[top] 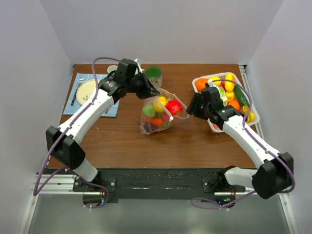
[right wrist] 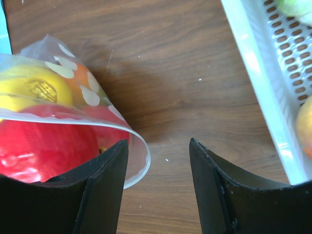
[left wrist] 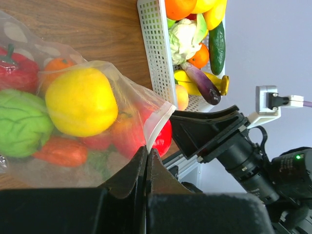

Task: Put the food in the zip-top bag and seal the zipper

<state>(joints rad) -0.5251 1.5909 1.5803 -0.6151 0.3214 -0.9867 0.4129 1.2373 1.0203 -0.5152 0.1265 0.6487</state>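
- Zip-top bag (top: pixel 157 117) sits mid-worktop (top: pixel 126 141), mouth turned toward the white slatted basket (left wrist: pixel 156 53) on the right.
- Food already in the bag: a yellow fruit (left wrist: pixel 80 100), a green leafy piece (left wrist: pixel 22 122), a red pepper (left wrist: pixel 17 68), a big red fruit (right wrist: pixel 44 146) at the mouth, and orange pieces lower down.
- More toy produce (top: pixel 229 90) is heaped in the basket: orange, yellow, a dark green cucumber, a purple eggplant, a pale cauliflower.
- Left gripper (left wrist: pixel 146 158): jaws pressed together, pinching the bag's mouth edge. The zipper (left wrist: pixel 160 124) runs as a pale strip straight down into the pinch.
- The mouth gapes, so the zipper is not sealed.
- Right gripper (right wrist: pixel 158 165): jaws spread wide, nothing held. It hangs low between bag and basket, facing the bag mouth.
- The curled rim of the bag reaches just inside the gap, beside the finger (right wrist: pixel 102 185) on the view's left. I cannot tell if it touches.
- Far left of the worktop: a plate (top: pixel 87 90) on a blue mat (top: pixel 109 109), well apart from the bag.
- A green cup (top: pixel 153 74) stands behind the left gripper.
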